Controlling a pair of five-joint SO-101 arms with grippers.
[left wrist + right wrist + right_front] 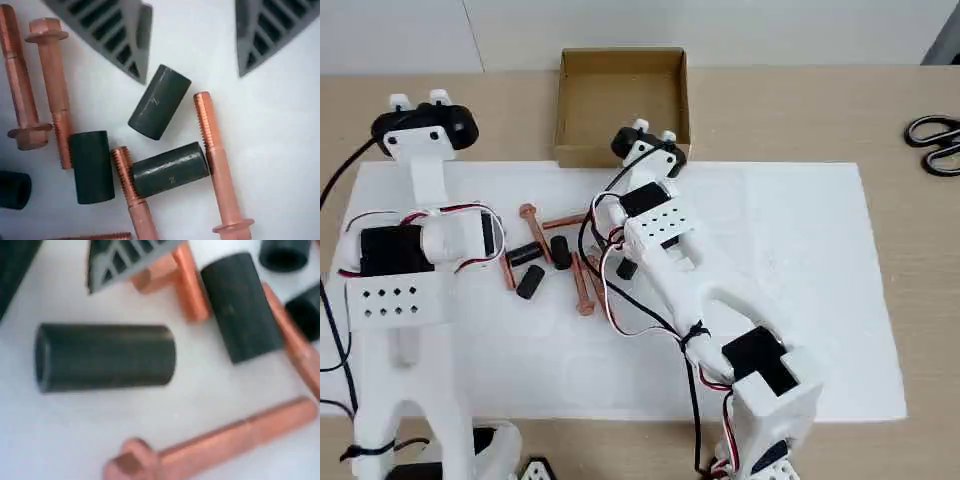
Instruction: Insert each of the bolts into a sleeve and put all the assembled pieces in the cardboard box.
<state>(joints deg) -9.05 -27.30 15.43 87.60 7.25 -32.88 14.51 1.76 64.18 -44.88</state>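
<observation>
Several copper bolts (582, 285) and black sleeves (531, 281) lie loose on the white sheet (780, 280), in front of the cardboard box (620, 155). The left arm (460, 238) hangs just left of the pile. Its left gripper (192, 75) is open above a tilted sleeve (160, 101), with a second sleeve (170, 169) and a bolt (220, 165) close by. The right arm (660, 225) hovers over the right side of the pile. My right gripper (55, 285) is open, low over a lying sleeve (105, 357), with a bolt (220, 440) beside it. Nothing is held.
The box stands open at the back of the table, just beyond the sheet's far edge. Scissors (935, 143) lie at the far right on the wooden table. The sheet's right half has free room. Cables run along both arms.
</observation>
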